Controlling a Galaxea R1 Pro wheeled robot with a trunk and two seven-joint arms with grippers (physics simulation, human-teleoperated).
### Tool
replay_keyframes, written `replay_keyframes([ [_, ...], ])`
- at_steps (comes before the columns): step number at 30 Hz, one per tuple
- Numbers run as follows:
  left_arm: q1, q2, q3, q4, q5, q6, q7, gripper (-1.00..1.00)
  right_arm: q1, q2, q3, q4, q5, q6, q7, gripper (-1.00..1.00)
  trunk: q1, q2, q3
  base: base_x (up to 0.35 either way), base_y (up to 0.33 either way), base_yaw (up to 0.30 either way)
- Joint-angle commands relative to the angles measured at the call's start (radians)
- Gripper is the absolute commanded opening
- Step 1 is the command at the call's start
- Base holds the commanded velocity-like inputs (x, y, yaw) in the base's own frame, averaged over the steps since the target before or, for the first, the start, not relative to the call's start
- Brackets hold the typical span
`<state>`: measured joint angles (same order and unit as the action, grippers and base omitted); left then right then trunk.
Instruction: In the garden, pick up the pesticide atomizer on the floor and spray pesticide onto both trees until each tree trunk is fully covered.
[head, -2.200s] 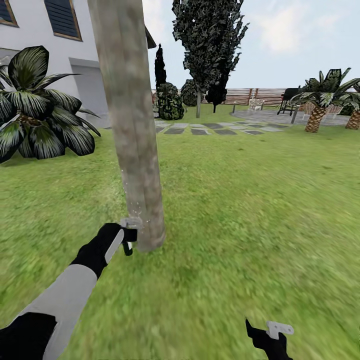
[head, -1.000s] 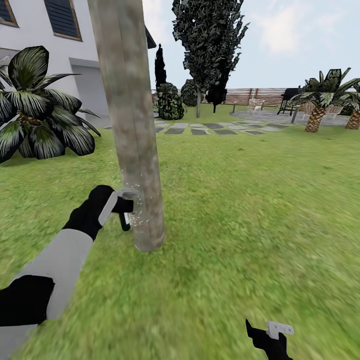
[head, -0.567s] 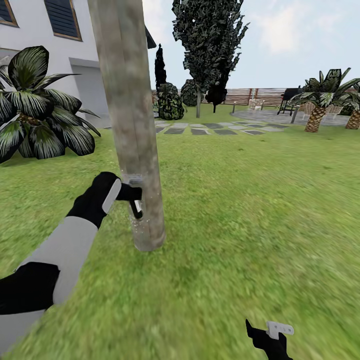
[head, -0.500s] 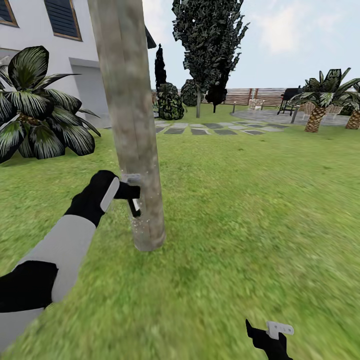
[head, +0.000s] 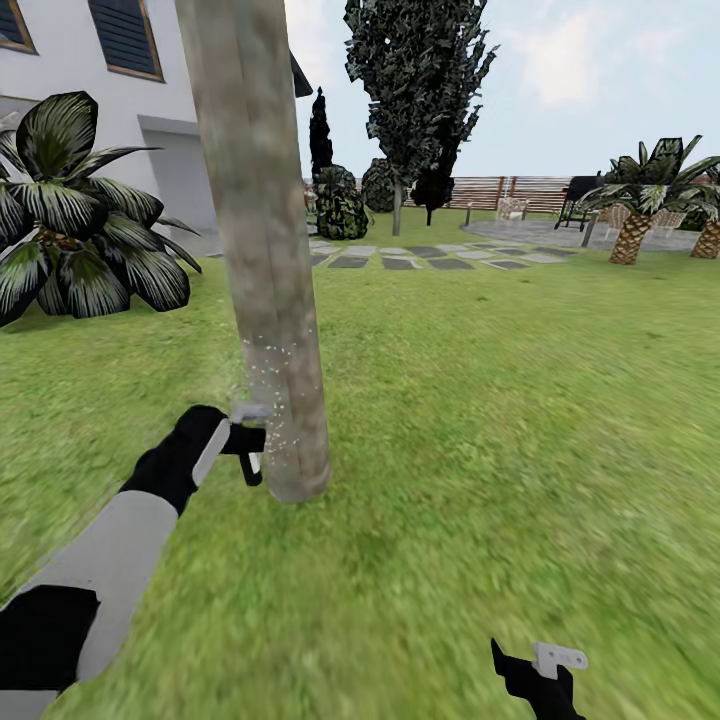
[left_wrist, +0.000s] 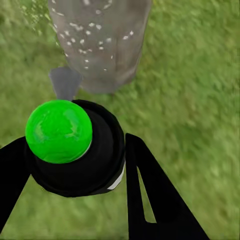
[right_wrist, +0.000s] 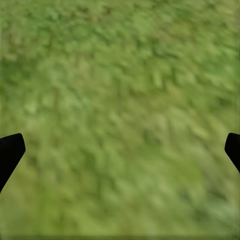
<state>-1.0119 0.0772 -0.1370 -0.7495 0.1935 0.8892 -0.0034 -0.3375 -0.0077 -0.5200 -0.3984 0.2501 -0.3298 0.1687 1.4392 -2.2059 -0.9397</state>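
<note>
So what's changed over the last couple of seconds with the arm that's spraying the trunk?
The left tool, shut on the small black cylindrical atomizer bottle, rose up the thick pale mottled tree trunk from near its base, then dropped partway back down. White spray specks now dot the trunk higher up. The right tool, open over the green grass, and the camera view stayed put.

The floor (right_wrist: 120, 115) appears as blurred green grass. The right gripper (right_wrist: 120, 150) is above the floor; its 2 black fingertips (right_wrist: 10, 150) stand far apart, with bare grass between them.
</note>
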Motion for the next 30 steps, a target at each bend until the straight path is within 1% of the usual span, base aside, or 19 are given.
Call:
replay_keyframes([
  [1,0.031,-0.001,0.001,0.002,-0.001,-0.046,0.003,-1.00,0.000,0.000,0.000,0.000,0.000,0.000,0.000,1.00,0.000,0.000,0.000,0.000,0.000,0.000],
  [2,0.046,-0.001,0.001,0.007,-0.001,-0.072,0.004,-1.00,0.000,0.000,0.000,0.001,0.000,0.000,0.000,1.00,0.000,0.000,0.000,0.000,0.000,0.000],
  [4,0.077,-0.003,0.003,0.051,-0.001,-0.160,0.008,-1.00,0.000,0.000,0.000,0.000,0.000,0.000,0.000,1.00,0.000,0.000,0.000,0.000,0.000,0.000],
  [6,0.083,-0.015,0.004,0.110,-0.001,-0.226,0.015,-1.00,0.000,0.000,0.000,0.000,0.000,0.000,0.000,1.00,0.000,0.000,0.000,0.000,0.000,0.000],
  [9,0.092,-0.022,0.005,0.181,-0.001,-0.259,0.037,-1.00,0.000,0.000,0.000,-0.002,0.000,-0.001,0.000,1.00,0.000,0.000,0.000,0.000,0.000,0.000],
  [10,0.109,-0.024,0.005,0.194,-0.002,-0.292,0.047,-1.00,0.000,0.000,0.000,-0.002,0.000,-0.001,0.000,1.00,0.000,0.000,0.000,0.000,0.000,0.000],
  [11,0.141,-0.029,0.006,0.216,0.010,-0.370,0.144,-1.00,0.000,0.000,0.000,-0.002,0.000,0.000,0.000,1.00,0.000,0.000,0.000,0.000,0.000,0.000],
  [12,0.162,-0.037,0.008,0.263,0.023,-0.400,0.201,-1.00,0.000,0.000,0.000,-0.001,0.000,0.000,0.000,1.00,0.000,0.000,0.000,0.000,0.000,0.000],
  [14,0.170,-0.046,0.010,0.285,0.026,-0.411,0.214,-1.00,0.000,0.000,0.001,0.000,0.000,0.000,0.000,1.00,0.000,0.000,0.000,0.000,0.000,0.000],
  [18,0.179,-0.051,0.010,0.290,0.026,-0.415,0.215,-1.00,0.000,0.002,0.000,-0.001,0.000,-0.001,0.000,1.00,0.000,0.000,0.000,0.015,-0.050,0.000],
  [21,0.182,-0.058,0.010,0.291,0.025,-0.417,0.216,-1.00,0.000,0.005,0.000,-0.001,-0.001,-0.001,0.000,1.00,0.000,0.000,0.000,0.072,-0.233,0.000],
  [25,0.196,-0.087,0.009,0.289,0.022,-0.418,0.224,-1.00,0.000,0.006,0.000,0.000,-0.002,-0.001,0.000,1.00,0.000,0.000,0.000,0.013,-0.271,0.000],
  [30,0.199,-0.092,0.009,0.290,0.023,-0.418,0.226,-1.00,0.000,0.006,-0.001,0.001,-0.002,-0.001,0.000,1.00,0.000,0.000,0.000,0.001,-0.276,0.000],
])
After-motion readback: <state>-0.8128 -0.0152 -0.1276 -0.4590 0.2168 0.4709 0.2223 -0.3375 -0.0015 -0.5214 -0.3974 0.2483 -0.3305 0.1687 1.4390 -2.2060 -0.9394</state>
